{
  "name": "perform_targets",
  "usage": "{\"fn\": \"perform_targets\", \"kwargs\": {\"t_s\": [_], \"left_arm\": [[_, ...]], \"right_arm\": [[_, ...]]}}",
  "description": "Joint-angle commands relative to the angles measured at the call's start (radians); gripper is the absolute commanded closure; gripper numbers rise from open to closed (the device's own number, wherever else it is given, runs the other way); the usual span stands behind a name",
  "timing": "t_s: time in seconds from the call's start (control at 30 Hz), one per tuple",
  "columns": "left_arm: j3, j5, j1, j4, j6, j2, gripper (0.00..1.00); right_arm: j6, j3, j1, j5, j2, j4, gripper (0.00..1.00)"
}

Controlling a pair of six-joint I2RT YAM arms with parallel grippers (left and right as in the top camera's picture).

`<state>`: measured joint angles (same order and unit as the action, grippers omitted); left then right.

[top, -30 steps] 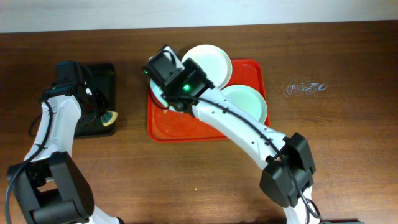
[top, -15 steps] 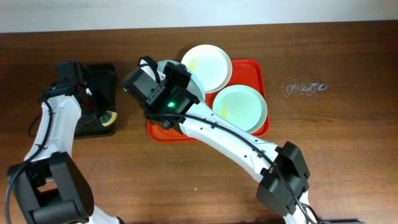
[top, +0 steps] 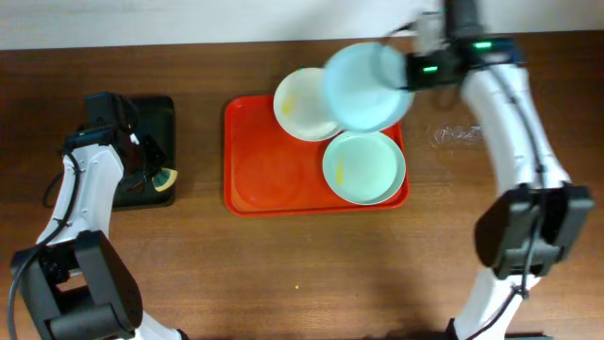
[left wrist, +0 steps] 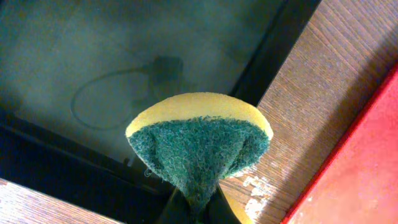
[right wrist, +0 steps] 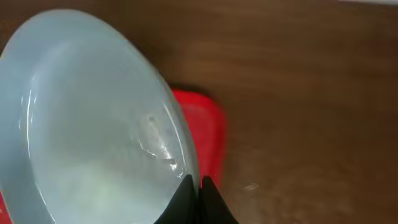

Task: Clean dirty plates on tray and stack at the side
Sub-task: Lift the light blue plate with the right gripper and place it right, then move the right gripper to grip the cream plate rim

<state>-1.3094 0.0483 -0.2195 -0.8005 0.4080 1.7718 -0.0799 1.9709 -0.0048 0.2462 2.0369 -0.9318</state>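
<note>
My right gripper (top: 408, 71) is shut on the rim of a pale blue plate (top: 363, 87) and holds it in the air over the red-orange tray's (top: 264, 175) back right corner. In the right wrist view the plate (right wrist: 87, 130) fills the left side, pinched at its edge by the gripper (right wrist: 198, 186). A cream-white plate (top: 297, 102) with a yellow smear and a mint-green plate (top: 363, 168) lie on the tray. My left gripper (left wrist: 196, 208) is shut on a yellow and green sponge (left wrist: 199, 140) over the black tray (left wrist: 93, 62).
The black tray (top: 165, 118) stands at the left of the red-orange tray. A whitish smudge (top: 462, 133) marks the wood at the right. The table's back edge is close behind the plates.
My right arm has swung from the tray's left end across to the back right, carrying the pale blue plate with it. The left arm has not moved.
</note>
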Motion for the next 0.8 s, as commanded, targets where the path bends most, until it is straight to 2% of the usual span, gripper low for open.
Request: {"fn": "perform_targets", "kwargs": {"t_s": [0.0, 0.07, 0.13, 0.23, 0.3, 0.33, 0.37, 0.4, 0.43, 0.5, 0.57, 0.63, 0.77], "left_arm": [[-0.014, -0.004, -0.004, 0.003, -0.016, -0.02, 1.0], [-0.014, -0.005, -0.004, 0.003, -0.016, -0.02, 1.0], [-0.013, -0.015, -0.004, 0.003, -0.016, -0.02, 1.0], [-0.013, -0.015, -0.004, 0.003, -0.017, -0.02, 1.0], [-0.013, -0.015, -0.004, 0.003, -0.016, -0.02, 1.0], [-0.013, -0.015, -0.004, 0.004, -0.016, -0.02, 1.0], [-0.013, -0.015, -0.004, 0.004, -0.016, -0.02, 1.0], [-0.013, -0.015, -0.004, 0.006, -0.016, -0.02, 1.0], [-0.013, -0.015, -0.004, 0.006, -0.016, -0.02, 1.0], [-0.013, -0.015, -0.004, 0.006, -0.016, -0.02, 1.0], [-0.014, -0.014, -0.004, 0.006, -0.016, -0.02, 1.0], [-0.013, -0.014, -0.003, 0.006, -0.016, -0.02, 1.0], [-0.013, -0.014, -0.003, 0.006, -0.016, -0.02, 1.0]], "right_arm": [[0.049, 0.006, -0.143, 0.169, 0.026, -0.012, 0.96], [0.138, 0.003, -0.29, 0.162, 0.079, -0.003, 0.96], [0.141, 0.002, -0.371, 0.148, 0.152, 0.008, 0.96], [0.141, 0.002, -0.404, 0.018, 0.238, 0.012, 0.96], [0.141, 0.002, -0.4, 0.023, 0.29, 0.012, 0.96], [0.141, 0.002, -0.392, 0.023, 0.293, 0.011, 0.85], [0.141, 0.003, -0.388, 0.027, 0.291, 0.007, 0.63], [0.141, 0.005, -0.388, 0.042, 0.285, 0.003, 0.06], [0.141, 0.005, -0.388, 0.046, 0.266, -0.005, 0.01], [0.141, 0.043, -0.388, 0.103, 0.192, -0.04, 0.01], [0.141, 0.086, -0.367, 0.378, 0.129, 0.001, 0.0], [0.141, 0.086, -0.289, 0.457, 0.124, 0.06, 0.1], [0.141, 0.08, 0.035, 0.085, 0.231, 0.177, 0.1]]}}
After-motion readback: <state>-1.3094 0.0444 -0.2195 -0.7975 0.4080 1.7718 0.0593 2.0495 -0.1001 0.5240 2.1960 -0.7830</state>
